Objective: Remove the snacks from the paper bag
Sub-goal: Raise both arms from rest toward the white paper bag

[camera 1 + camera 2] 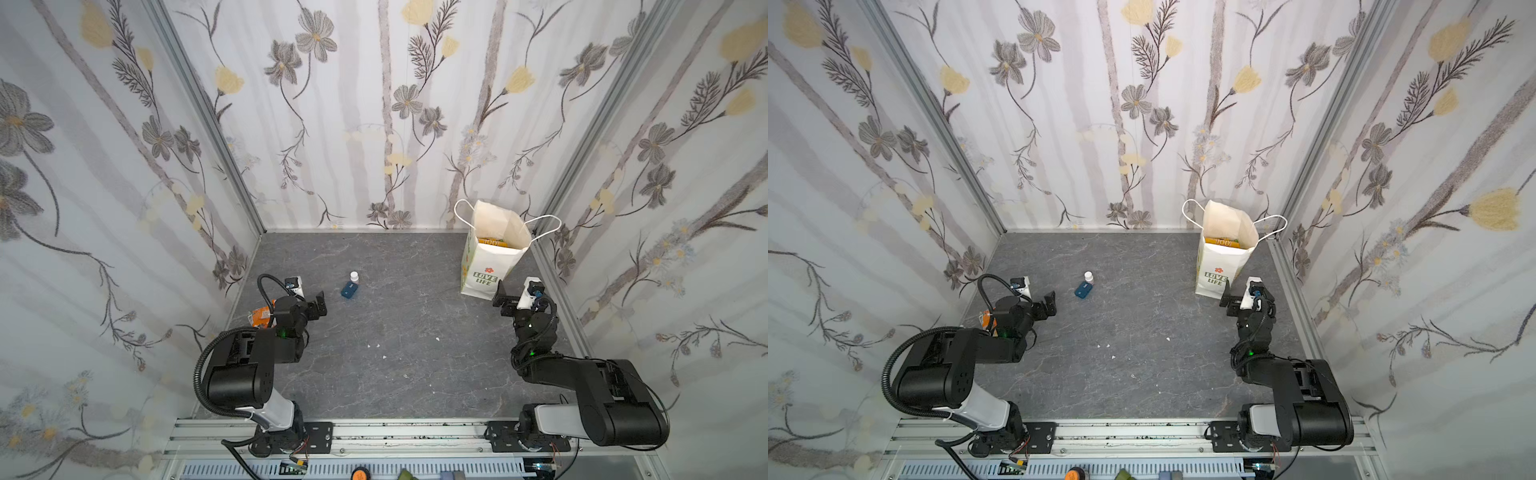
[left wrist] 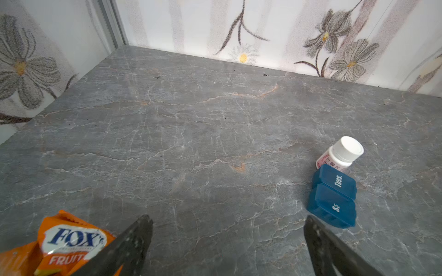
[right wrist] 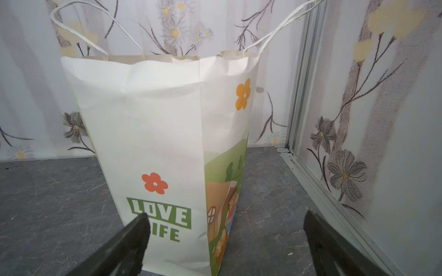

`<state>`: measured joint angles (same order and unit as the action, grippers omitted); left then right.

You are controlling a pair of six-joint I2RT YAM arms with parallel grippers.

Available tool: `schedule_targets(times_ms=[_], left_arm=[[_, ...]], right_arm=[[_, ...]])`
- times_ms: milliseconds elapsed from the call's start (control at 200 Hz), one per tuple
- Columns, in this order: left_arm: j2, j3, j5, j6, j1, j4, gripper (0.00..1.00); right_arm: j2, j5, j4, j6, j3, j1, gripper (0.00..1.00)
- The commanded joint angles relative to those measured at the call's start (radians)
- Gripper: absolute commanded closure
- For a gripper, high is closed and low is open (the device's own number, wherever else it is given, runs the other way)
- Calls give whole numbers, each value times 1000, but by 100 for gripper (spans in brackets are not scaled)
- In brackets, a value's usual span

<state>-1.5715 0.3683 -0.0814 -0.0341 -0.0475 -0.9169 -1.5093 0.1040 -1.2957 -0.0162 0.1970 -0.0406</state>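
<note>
Here the white paper carrier bag [image 3: 155, 124] with green "LOVE LIFE" lettering stands upright in the far right corner of the grey stone-patterned tabletop [image 1: 395, 374], a yellow-orange glossy packet [image 1: 492, 242] showing inside. The left tool [image 2: 227, 219] and the right tool [image 3: 227, 218] both gape wide, holding nothing.

White paper bag [image 1: 490, 266] stands upright and open, orange-yellow packet [image 1: 492, 242] inside

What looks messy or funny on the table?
A few tiny white scraps lie scattered on the table, like litter; too small to identify. The paper bag stands upright; nothing spilled.
</note>
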Motion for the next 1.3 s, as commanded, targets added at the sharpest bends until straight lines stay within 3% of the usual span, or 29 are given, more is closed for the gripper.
schedule_targets(times_ms=[0, 674, 789, 879, 989, 1129, 1209, 1294], left_arm=[[-1, 7, 2, -5, -2, -26, 0], [1, -6, -9, -5, -4, -49, 0], [31, -75, 23, -7, 3, -153, 0], [118, -126, 60, -16, 5, -171, 0], [387, -137, 147, -53, 25, 50, 0], [781, 13, 290, -246, 118, 576, 0], [847, 169, 313, -444, 182, 827, 0], [797, 366, 289, -590, 281, 1023, 0]], right_arm=[[-1, -4, -16, 14, 4, 0, 0], [18, -30, -21, 16, -6, 3, 0], [98, -21, 46, 16, -6, 1, 0], [208, -8, 237, -7, 32, 1, 0], [355, -15, 482, -49, 95, -16, 0], [548, 3, 735, -147, 210, -69, 4], [582, 7, 899, -250, 338, -83, 11], [507, 50, 1196, -316, 620, -85, 13]])
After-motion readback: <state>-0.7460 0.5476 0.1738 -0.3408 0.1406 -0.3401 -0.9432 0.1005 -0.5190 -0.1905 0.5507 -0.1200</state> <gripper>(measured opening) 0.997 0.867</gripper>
